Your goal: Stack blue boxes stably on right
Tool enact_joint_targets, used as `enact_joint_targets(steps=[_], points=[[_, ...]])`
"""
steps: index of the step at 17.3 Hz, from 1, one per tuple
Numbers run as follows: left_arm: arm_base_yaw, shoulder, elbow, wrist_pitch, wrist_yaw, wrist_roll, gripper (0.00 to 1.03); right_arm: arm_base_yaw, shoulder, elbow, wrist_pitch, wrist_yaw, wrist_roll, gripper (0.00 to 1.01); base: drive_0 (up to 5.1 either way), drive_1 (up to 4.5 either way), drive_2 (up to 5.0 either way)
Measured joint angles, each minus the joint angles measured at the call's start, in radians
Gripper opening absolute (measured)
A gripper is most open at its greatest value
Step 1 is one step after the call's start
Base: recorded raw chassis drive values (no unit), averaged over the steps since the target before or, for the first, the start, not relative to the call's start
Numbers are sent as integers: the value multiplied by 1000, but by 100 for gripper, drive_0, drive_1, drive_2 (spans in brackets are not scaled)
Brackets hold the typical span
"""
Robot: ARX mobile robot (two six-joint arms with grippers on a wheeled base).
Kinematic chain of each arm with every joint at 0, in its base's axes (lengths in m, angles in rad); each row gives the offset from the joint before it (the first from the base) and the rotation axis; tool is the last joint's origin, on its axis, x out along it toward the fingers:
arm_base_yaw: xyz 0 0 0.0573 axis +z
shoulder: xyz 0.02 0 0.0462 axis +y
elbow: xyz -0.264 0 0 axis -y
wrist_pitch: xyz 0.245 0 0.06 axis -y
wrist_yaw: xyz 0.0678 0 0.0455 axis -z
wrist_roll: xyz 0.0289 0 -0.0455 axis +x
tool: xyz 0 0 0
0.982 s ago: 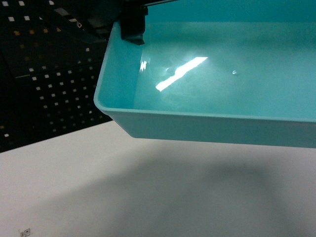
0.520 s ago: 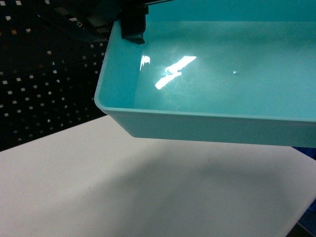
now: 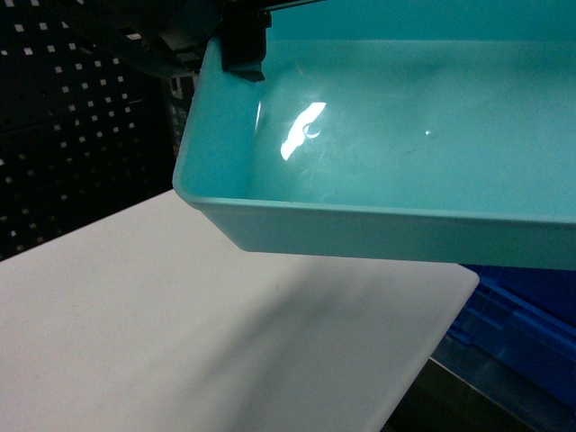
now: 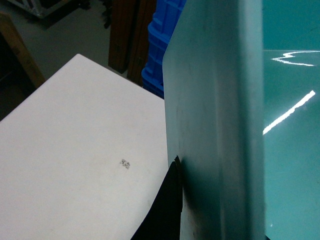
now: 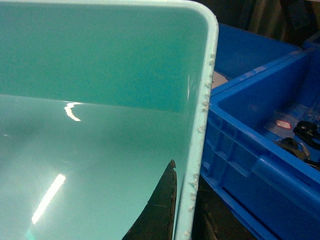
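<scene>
Head view: the tub hangs in the air above the table, filling the upper right of the picture, its open side toward the camera. The table's right edge runs slantwise under the tub's near wall; past that edge stands a blue crate. To the left the table top lies bare as far as a dark pegboard. The left claw sits at the tub's upper left corner, one dark finger reaching over the rim onto the inner wall.

Left wrist view: the tub's outer wall stands upright just beside the camera, and a dark finger lies against it from outside. So the left claw pinches that wall. The table lies below, with blue crates beyond its far corner.

Right wrist view: a dark finger lies inside the tub against the wall by its rounded corner. The right claw grips the wall. Just right of the rim is an open blue crate holding a few small dark items.
</scene>
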Motion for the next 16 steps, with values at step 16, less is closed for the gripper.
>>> enact_joint_targets(steps=[16], points=[[0, 0, 0, 0, 0, 0, 6, 0, 0, 0, 0, 0, 0, 7, -159, -159, -159]])
